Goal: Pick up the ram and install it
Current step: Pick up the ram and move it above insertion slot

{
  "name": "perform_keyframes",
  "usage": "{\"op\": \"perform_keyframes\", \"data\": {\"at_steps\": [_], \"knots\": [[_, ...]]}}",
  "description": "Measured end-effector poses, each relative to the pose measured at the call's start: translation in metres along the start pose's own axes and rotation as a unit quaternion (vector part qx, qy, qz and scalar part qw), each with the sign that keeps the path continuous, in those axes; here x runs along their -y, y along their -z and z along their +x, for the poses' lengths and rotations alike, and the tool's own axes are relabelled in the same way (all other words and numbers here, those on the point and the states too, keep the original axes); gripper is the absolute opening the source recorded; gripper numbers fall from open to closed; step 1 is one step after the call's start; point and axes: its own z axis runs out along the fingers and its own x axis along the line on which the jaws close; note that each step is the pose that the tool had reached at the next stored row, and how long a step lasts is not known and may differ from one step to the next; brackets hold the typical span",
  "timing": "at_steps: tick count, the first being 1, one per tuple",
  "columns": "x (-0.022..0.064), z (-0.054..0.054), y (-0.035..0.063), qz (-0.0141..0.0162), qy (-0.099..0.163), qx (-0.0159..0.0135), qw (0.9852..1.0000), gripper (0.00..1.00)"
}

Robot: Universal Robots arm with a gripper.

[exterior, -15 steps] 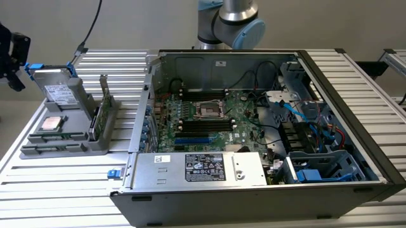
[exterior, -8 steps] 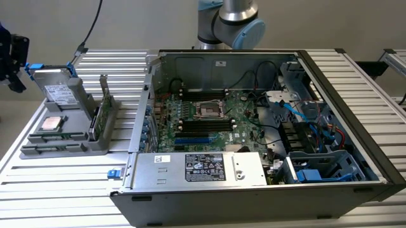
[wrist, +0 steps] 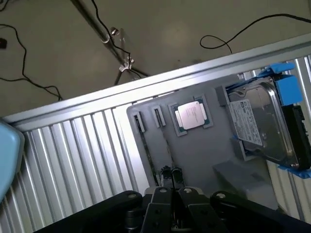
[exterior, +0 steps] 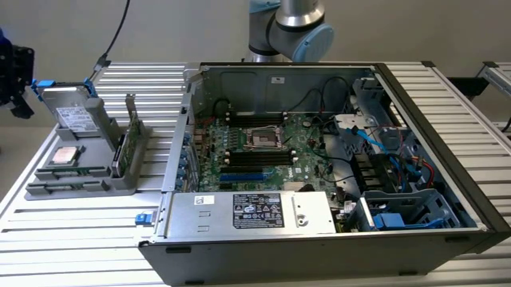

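Green ram (exterior: 119,154) stands on edge in a grey holder (exterior: 80,182) on the worktop (exterior: 72,239), at the exterior view's left of the open computer case (exterior: 319,245). The arm (exterior: 300,27) rises behind the case. Wrist view: the gripper (wrist: 171,173) hangs above the holder, near a CPU (wrist: 192,115) and hard drive (wrist: 262,121). Its jaws hold nothing; whether they are fully shut cannot be told.

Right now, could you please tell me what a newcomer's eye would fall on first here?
The large open black-and-grey metal computer case, its green motherboard exposed, dominates the exterior view's middle. On that view's left, a grey plastic tray holds a silver hard drive in blue brackets and a square silver processor.
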Motion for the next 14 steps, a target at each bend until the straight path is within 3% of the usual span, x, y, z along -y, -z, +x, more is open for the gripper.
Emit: {"op": "perform_keyframes", "data": {"at_steps": [4,7,10,14], "knots": [[0.0001,0.0,-0.0018,0.0005,0.037,-0.0021,0.9993,0.1],[0.0002,0.0,-0.003,0.0008,0.064,-0.0037,0.9979,0.1],[0.0003,0.0,-0.0042,0.0011,0.091,-0.0053,0.9958,0.1],[0.0003,0.0,-0.0057,0.0016,0.127,-0.0073,0.9919,0.1]]}}
